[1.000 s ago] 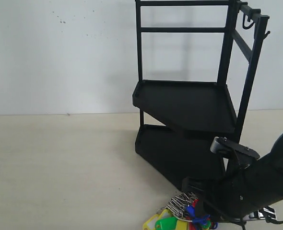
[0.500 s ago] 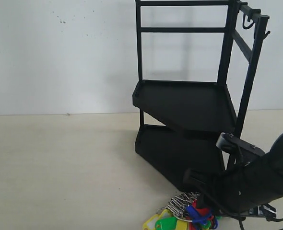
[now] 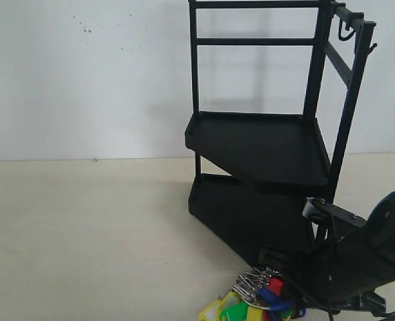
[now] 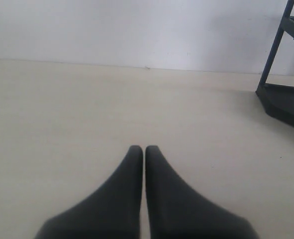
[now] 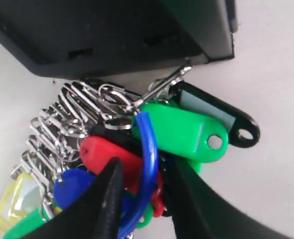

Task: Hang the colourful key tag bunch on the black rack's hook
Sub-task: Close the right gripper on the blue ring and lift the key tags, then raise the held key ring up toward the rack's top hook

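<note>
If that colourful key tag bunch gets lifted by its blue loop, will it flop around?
Probably: the colourful key tag bunch is loose tags on metal clips, so it should dangle and swing. Likely light, as the tags look like thin plastic. The smooth blue loop may slip in the right gripper.

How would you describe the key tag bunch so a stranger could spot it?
Find the tall black rack on the pale table. At the foot of its lower tray lies the key tag bunch, with the right hand around its blue loop. It is the only colourful thing there: red, green, yellow and blue tags on metal clips.
</note>
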